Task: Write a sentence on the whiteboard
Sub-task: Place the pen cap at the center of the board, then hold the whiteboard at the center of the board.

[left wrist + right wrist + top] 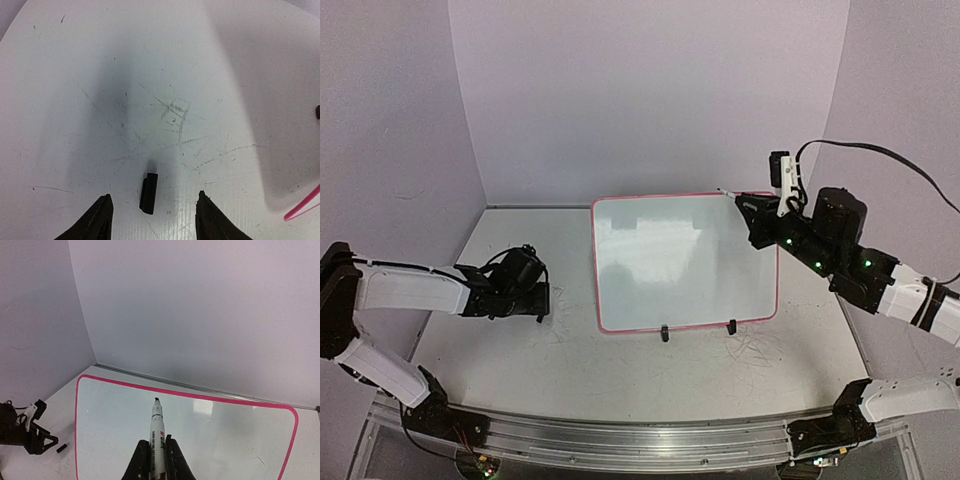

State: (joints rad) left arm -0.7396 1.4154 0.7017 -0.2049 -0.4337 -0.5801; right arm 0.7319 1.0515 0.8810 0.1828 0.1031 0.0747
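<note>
The fingers (102,220) of the left gripper (154,196) are seen standing apart in the left wrist view; a small black cap (148,193) lies on the scuffed table (75,100) between them and is touched by neither; only a sliver of pink rim is caught at the right edge.

In the right wrist view the fingers of the right gripper (156,441) are clamped on the marker (157,425); its nib is bare and held above the whiteboard (225,450), whose surface is seen blank; no letter of the sentence is found yet.

In the top external view the whiteboard is shown lying flat in the middle of the table, clip feet at its near edge, the left gripper resting well to its left, and the nib placed over the far right corner.

The step in hand is judged to be the approach to the first stroke; the nib is best carried across to the board's left side, so that a whole line fits, and lowered gently; light pressure is advised, since the board could be pushed along.

Only the left wrist view shows the gaps beside the cap; only the right wrist view shows the bare nib; both it and the top view place the nib over the board.
</note>
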